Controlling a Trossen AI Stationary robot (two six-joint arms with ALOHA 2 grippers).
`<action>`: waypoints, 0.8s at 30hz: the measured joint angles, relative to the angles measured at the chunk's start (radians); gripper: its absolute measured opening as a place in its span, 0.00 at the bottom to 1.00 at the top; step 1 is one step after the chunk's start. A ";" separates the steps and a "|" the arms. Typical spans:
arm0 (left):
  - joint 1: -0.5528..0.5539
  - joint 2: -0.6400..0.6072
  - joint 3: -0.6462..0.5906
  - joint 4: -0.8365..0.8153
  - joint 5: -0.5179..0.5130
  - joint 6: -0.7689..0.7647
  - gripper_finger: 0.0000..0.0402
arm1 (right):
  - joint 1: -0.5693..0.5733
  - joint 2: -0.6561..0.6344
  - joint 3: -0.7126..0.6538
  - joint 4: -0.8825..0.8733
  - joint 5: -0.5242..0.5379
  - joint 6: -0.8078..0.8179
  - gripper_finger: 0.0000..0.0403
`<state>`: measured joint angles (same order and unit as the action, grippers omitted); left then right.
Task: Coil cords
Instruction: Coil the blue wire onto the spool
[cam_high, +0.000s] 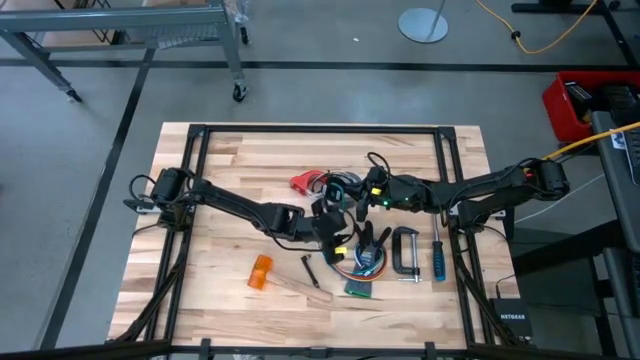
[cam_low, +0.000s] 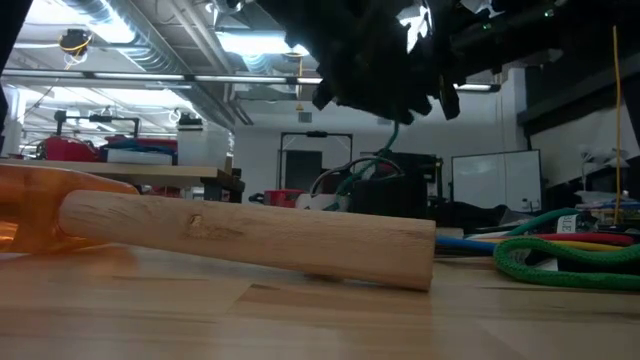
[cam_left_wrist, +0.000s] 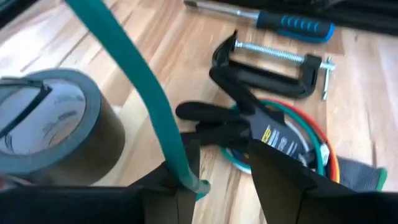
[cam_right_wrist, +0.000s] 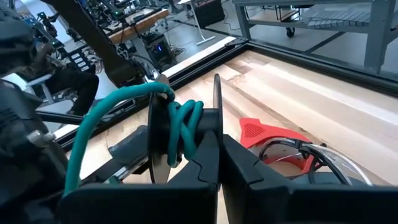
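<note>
Black C-clamp (cam_high: 405, 252) on counter (cam_high: 220, 165); blue-handled screwdriver (cam_high: 438, 260) just right of clamp; orange-headed wooden tool (cam_high: 262, 272) well left; grey tape roll (cam_left_wrist: 46, 124) nearby.

My two arms were matte black and slim, built of jointed segments with dark cables along them. A small green light glowed on the right gripper (cam_high: 384, 203).

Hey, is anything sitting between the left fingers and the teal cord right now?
Nothing visible. The teal cord runs through the open gap of the left gripper, lying against one finger. The tape roll stands beside the cord, not between.
</note>
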<state>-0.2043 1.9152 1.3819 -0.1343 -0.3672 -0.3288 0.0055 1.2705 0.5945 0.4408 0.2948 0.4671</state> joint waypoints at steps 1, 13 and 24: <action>0.000 0.000 0.000 -0.013 -0.001 -0.001 0.33 | 0.000 0.000 0.000 0.000 0.000 0.000 0.01; 0.000 -0.003 0.000 -0.073 -0.038 -0.012 0.34 | 0.000 -0.055 0.000 -0.092 0.000 -0.003 0.01; -0.001 -0.030 0.000 -0.053 -0.075 -0.012 0.34 | 0.000 -0.071 0.000 -0.147 0.000 -0.005 0.01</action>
<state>-0.2054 1.8851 1.3815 -0.1870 -0.4417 -0.3412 0.0055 1.1999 0.5949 0.2935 0.2947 0.4625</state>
